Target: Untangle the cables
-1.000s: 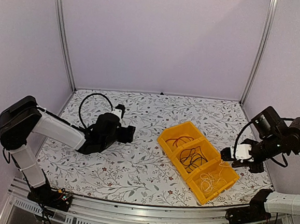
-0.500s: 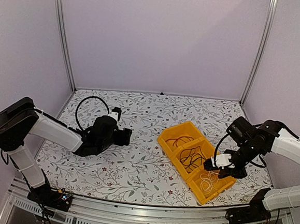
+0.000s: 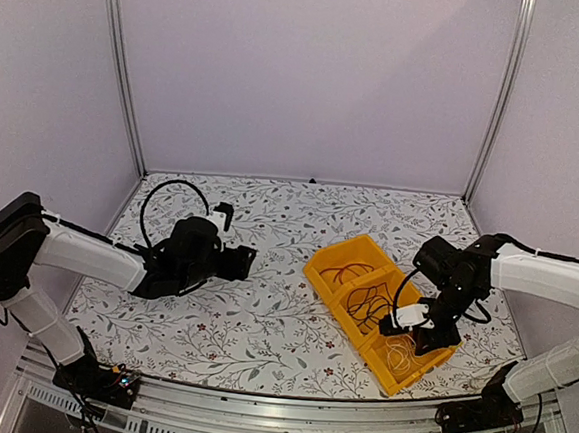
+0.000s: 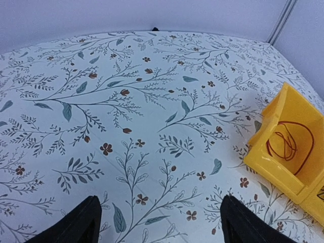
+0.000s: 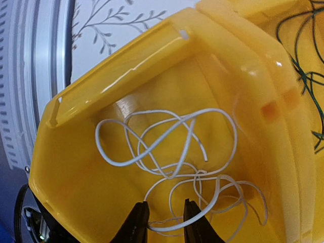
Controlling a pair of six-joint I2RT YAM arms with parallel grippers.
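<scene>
A: Floral worktop (image 3: pixel 261 325), yellow bin (image 3: pixel 322 263) at 4 o'clock. Cables?
B: red cable (image 3: pixel 345 274), black cable (image 3: pixel 371 305), white cable (image 5: pixel 172 167), one per compartment. right hand (image 5: pixel 164 223) narrow gap, over white. left hand (image 4: pixel 162 223) wide, 9 o'clock.

Layout of the bin (image 3: pixel 346 326) on the table (image 3: pixel 261 325).
The bin lies right of centre; far cable (image 3: pixel 343 274), middle cable (image 3: pixel 371 305) and near cable (image 3: pixel 399 351) occupy one compartment each; right pincer (image 5: pixel 163 210) above the nearest.

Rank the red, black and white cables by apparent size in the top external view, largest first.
1. black cable: the widest tangle.
2. white cable: looks close to it, but the right gripper covers part, so this rank is unsure.
3. red cable: clearly the smallest loop, though farthest from the camera.
</scene>
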